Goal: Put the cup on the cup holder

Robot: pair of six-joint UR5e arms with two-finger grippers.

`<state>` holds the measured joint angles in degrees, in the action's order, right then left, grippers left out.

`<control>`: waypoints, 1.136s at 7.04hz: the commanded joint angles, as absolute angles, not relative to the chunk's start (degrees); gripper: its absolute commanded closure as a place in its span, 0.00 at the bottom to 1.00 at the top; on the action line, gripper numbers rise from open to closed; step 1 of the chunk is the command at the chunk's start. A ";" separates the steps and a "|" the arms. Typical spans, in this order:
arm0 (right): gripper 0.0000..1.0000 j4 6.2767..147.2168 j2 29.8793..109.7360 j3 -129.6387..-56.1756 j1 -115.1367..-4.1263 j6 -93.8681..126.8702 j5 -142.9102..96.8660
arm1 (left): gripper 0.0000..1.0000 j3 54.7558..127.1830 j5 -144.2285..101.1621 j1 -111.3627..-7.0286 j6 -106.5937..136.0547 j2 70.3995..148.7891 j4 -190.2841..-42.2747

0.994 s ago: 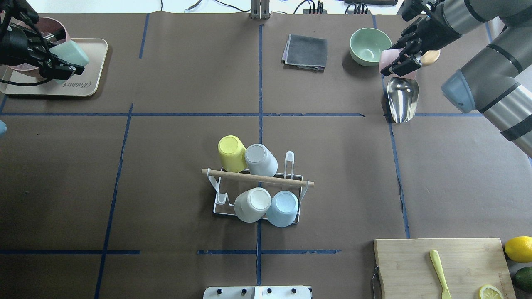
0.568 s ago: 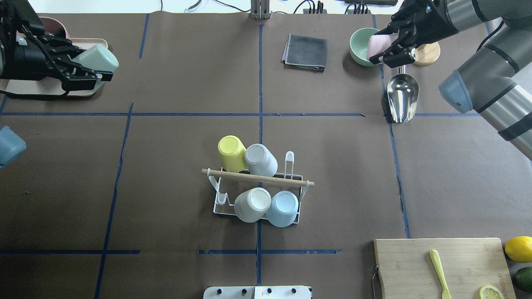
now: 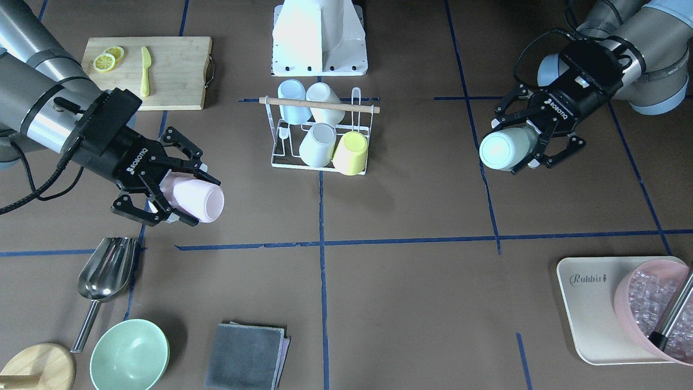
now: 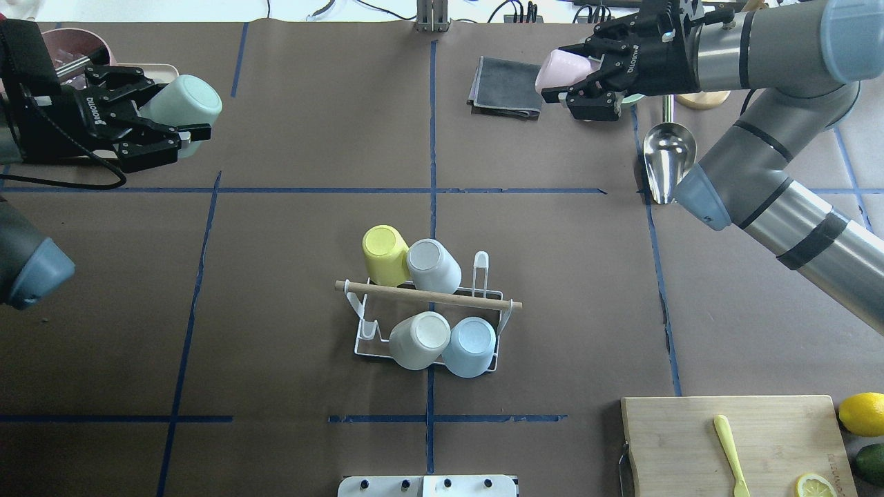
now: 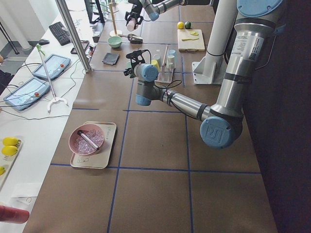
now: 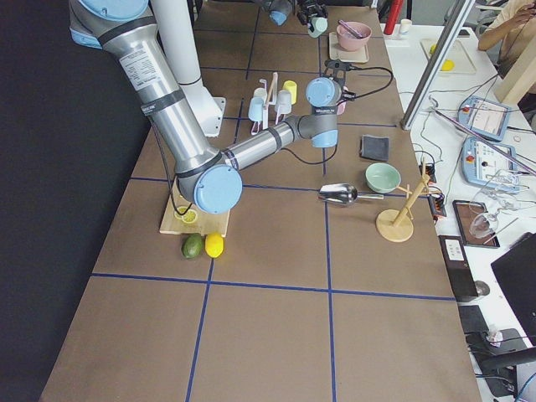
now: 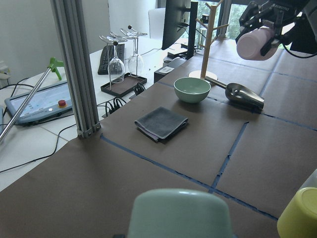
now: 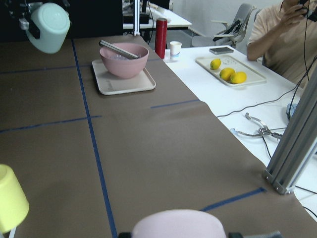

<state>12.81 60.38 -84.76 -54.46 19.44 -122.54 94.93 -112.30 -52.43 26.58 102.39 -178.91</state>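
White wire cup holder [image 4: 368, 331], wooden rod handle [image 4: 428, 295], four inverted cups [image 4: 420, 338].

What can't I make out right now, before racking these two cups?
- Left wrist view: the bottom edge cuts off the mint cup; the grip of the left tool is out of frame.
- Right wrist view: same for the pink cup and right tool.
- Cup mouths: turned into the tools' palms, hidden in every view.
- Side views: grips too small.

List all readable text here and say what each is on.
"ROBOTIQ": on the left gripper and on the right gripper.
"Rabbit": on the tray.
Label on the left arm, side view: too small to read.
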 commanded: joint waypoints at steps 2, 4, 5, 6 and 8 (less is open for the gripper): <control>1.00 -1.63 59.59 -84.99 -50.02 32.83 -114.81 | 0.92 94.92 -93.47 -36.52 26.46 102.39 -193.76; 1.00 -6.04 58.37 -84.99 -47.12 39.76 -111.90 | 0.93 95.01 -87.57 -27.47 26.02 102.74 -201.84; 1.00 -9.54 58.45 -84.73 -44.67 41.99 -110.93 | 0.93 94.84 -84.58 -23.25 25.67 102.83 -204.67; 1.00 -13.67 58.71 -84.29 -40.82 44.36 -107.09 | 0.93 94.83 -82.64 -21.90 25.06 102.92 -205.39; 1.00 -20.00 58.28 -79.93 -38.41 44.30 -102.93 | 0.92 93.00 -82.27 -19.70 15.68 106.24 -205.66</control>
